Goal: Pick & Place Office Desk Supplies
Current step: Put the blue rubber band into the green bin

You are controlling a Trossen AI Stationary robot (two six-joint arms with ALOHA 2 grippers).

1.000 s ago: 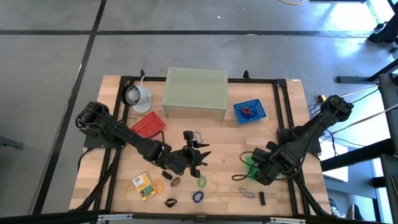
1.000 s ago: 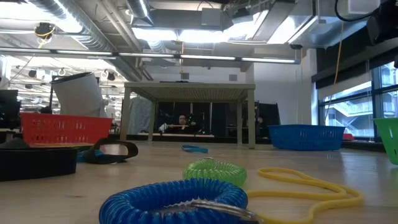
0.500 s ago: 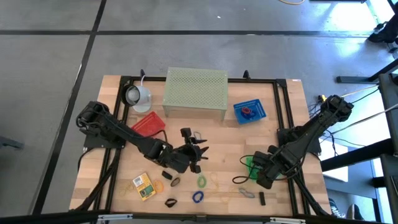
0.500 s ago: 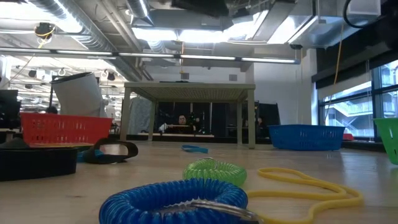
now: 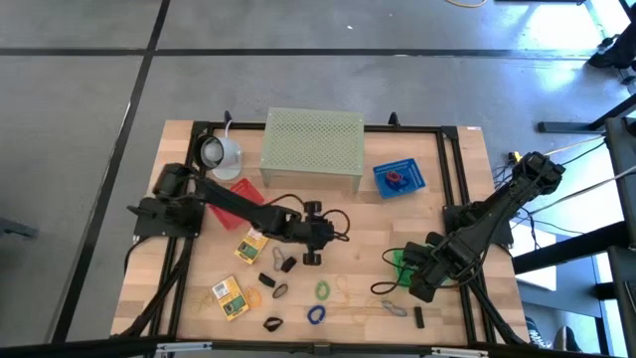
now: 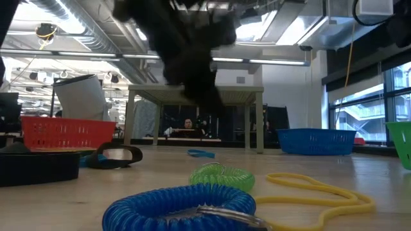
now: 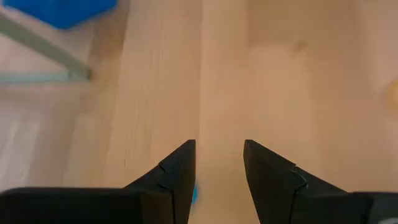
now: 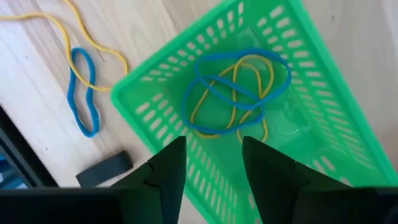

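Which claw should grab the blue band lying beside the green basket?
Probably the right claw: it hangs open over the green basket, with the blue band close by. The left claw is off at mid-table.

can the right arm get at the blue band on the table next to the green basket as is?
Probably yes. The right gripper hangs open over the green basket, and the blue band lies uncovered on the wood just beside it, with nothing between them.

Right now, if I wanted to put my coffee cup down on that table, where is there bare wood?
The widest bare patch lies between the blue basket and the green basket, just beyond the left gripper. The front middle is crowded: the green coil, blue coil, yellow packets and black clips lie close together there.
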